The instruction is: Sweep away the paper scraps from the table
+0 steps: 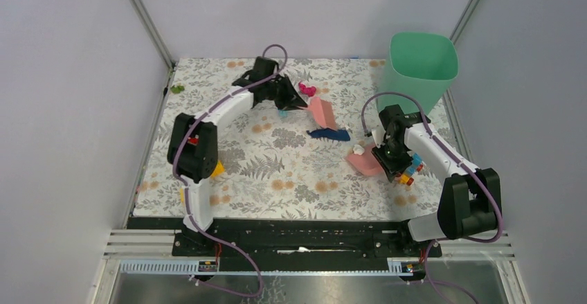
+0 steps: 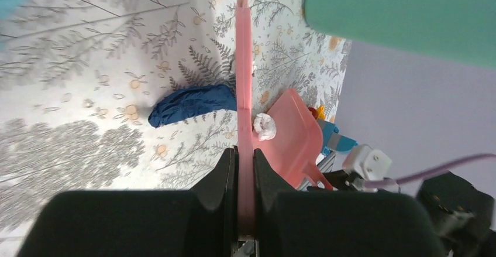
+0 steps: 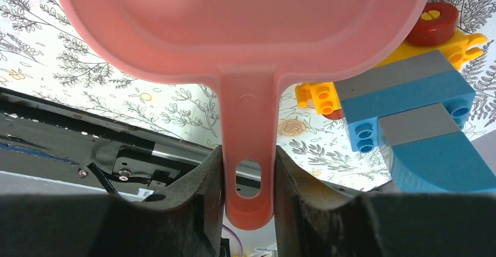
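Across frame centre lies the table (image 1: pixel 277 183). At right, the right gripper (image 3: pixel 248 158) clamps the pink dustpan (image 1: pixel 367 165) by its handle: keep its lip flat. At upper centre, the left gripper (image 2: pixel 244 156) pinches the pink sweeper blade (image 2: pixel 244 64): drag the dark blue paper scrap (image 1: pixel 329 135), mid-frame, squarely panward.

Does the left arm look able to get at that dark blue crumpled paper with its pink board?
Probably yes. The dark blue crumpled paper scrap lies right beside the flat pink plastic board clamped in the left fingers, with nothing between them.
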Tool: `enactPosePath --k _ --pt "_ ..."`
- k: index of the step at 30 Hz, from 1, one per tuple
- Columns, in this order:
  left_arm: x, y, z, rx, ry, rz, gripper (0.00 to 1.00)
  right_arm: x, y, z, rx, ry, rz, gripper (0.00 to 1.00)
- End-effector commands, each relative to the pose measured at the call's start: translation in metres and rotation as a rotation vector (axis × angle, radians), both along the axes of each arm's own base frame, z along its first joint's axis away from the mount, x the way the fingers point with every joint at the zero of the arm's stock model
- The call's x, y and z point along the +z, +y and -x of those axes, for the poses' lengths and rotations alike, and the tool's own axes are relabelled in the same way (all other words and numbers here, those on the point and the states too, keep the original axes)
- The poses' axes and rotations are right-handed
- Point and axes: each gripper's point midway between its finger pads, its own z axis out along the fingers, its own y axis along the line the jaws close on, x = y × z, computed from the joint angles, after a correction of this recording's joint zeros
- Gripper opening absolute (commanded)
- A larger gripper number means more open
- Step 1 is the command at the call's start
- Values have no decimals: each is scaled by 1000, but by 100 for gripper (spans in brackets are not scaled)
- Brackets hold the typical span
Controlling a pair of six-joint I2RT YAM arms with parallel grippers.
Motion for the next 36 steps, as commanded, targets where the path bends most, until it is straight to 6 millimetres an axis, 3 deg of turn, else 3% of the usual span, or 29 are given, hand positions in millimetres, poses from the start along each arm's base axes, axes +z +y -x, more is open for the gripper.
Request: enactPosePath --k 1,6,10,16,22,25,28,32,36 --pt "70 19 19 -151 -198 47 0 8 4 -15 21 -44 -27 0" --pt "113 34 30 -345 -515 -138 0 5 1 -21 127 -38 -20 0" --pt "88 43 29 -517 -597 -453 0 5 -5 -28 213 -32 8 0" --pt "80 52 -8 -622 -693 -786 0 2 -5 -31 236 -19 8 0" --pt "62 34 -30 -741 -831 -1031 0 -5 0 -34 167 2 -2 0" --pt "49 14 -37 -782 -881 -1070 0 -7 4 -38 139 9 -13 0" --pt "33 -8 -28 -844 -888 -1045 0 -6 6 -45 130 -13 -14 0" --pt "11 -37 4 -909 -818 -862 0 -8 9 -46 132 4 -29 0" --pt "14 -66 43 -944 -738 -611 0 -12 18 -44 140 39 -76 0"
